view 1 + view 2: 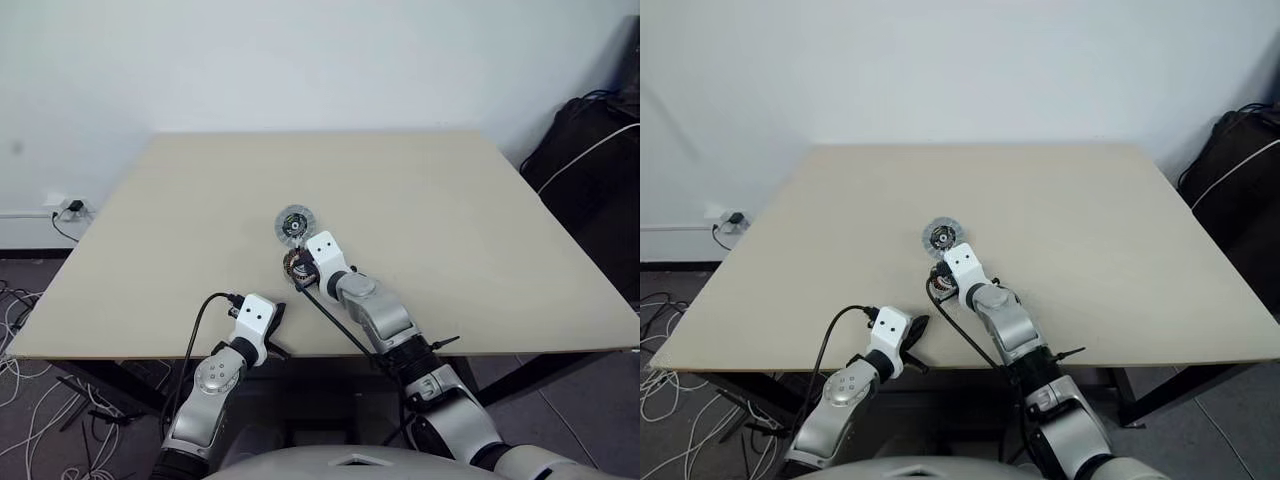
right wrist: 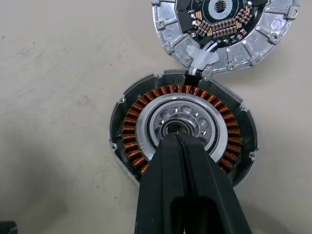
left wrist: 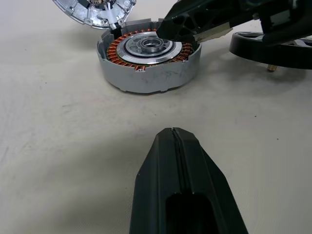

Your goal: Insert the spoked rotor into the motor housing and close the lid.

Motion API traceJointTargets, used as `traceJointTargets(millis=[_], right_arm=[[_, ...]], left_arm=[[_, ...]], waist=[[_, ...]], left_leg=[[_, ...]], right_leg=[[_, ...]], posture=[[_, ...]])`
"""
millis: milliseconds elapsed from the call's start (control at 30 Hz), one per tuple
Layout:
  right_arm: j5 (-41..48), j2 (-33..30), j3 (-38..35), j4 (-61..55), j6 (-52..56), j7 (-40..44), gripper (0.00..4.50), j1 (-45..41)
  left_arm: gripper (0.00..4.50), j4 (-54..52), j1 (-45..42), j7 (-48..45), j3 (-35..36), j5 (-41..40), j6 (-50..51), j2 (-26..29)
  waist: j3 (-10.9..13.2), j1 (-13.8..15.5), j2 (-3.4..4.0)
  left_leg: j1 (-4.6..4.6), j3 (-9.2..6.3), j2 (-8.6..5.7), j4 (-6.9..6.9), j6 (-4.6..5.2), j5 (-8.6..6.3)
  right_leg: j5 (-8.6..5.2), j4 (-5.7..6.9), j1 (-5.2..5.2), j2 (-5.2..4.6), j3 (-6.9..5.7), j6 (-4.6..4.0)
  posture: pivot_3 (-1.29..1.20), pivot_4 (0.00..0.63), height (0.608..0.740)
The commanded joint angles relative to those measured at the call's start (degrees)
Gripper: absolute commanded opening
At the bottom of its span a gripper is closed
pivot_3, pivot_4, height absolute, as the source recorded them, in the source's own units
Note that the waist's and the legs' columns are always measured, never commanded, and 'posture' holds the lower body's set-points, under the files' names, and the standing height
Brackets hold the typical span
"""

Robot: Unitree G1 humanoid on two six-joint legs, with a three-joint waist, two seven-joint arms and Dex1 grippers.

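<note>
Right tool (image 2: 176,139) is fully closed, nothing gripped, tip right over the silvery centre of the motor housing (image 2: 183,129); can't tell if it actually touches the hub. Housing sits open-face up, copper windings ringed round the bearing, grey wall outside, centre of the frame in the right wrist view. Lid (image 2: 226,31) lies at the top of that frame, just beside the housing rim, inner face up with dark board and ribbed silver edge, thin wires (image 2: 204,62) running from it into the housing notch. Spoked rotor (image 3: 273,44) lies flat on the surface at the upper right of the left wrist frame, near the housing but apart from it, behind the right tool. Left tool (image 3: 174,134) is also closed and empty, sitting lower centre of its own wrist frame, well short of the housing; in the head view it's at the near edge, lower left of centre (image 1: 275,322). Surface (image 1: 450,220) is a plain beige top. White wall (image 1: 300,60) behind, wall socket (image 1: 70,207) with a plug at the left edge, loose cables (image 1: 25,330) on the floor at lower left, dark bag (image 1: 590,150) at the upper right.
</note>
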Motion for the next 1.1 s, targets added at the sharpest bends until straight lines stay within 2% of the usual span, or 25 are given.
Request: traceJointTargets(millis=[33, 1100], right_arm=[[-0.13, 0.67, -1.06, -0.22, -1.89, 0.29, 0.02, -1.82], [-1.3, 1.96, -3.61, 12.59, -7.8, 0.21, 0.02, -7.25]], left_arm=[[0.0, -2.97, -0.62, -0.02, 0.19, -0.72, -0.75, -0.13], [0.0, -3.15, -0.69, 0.04, 0.71, -0.72, -0.18, -0.06]], waist=[[0.0, 0.0, 0.0], [0.01, -0.08, 0.01]], left_leg=[[0.0, -0.01, 0.0, 0.0, 0.0, 0.0], [0.0, -0.01, 0.01, -0.03, -0.02, -0.01]], right_leg=[[0.0, 0.0, 0.0, 0.0, 0.0, -0.01], [-0.01, 0.01, -0.03, 0.0, 0.03, -0.02]], posture=[[0.0, 0.0, 0.74], [0.0, 0.0, 0.74]])
